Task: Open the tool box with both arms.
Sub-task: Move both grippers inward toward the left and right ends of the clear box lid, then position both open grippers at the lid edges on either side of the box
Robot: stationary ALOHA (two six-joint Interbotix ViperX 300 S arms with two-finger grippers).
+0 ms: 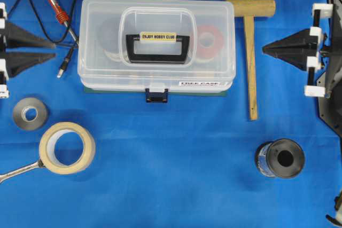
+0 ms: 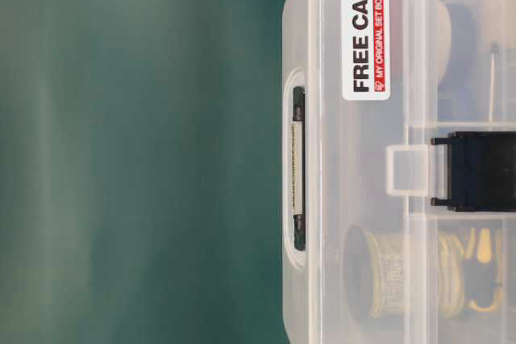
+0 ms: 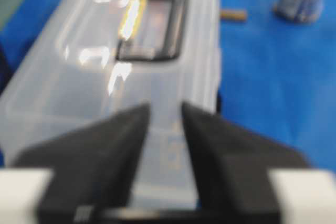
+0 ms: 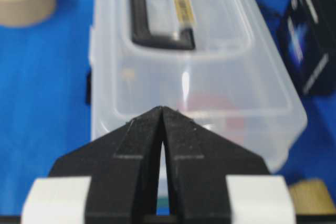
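On blue cloth, translucent rectangular tool box (image 1: 156,46) latched, left tool (image 1: 53,49) parted, right tool (image 1: 264,50) closed, empty.

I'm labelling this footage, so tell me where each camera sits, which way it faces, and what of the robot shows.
Overhead: above, looking straight down at the tool box; left gripper open, right gripper shut, both at the edges.
Table-level: low, turned sideways, close on the box front and its latch; no robot.
Left wrist: behind parted fingers, facing the box's end.
Right wrist: behind closed fingers, facing the opposite end.
Shared: all see the black handle.
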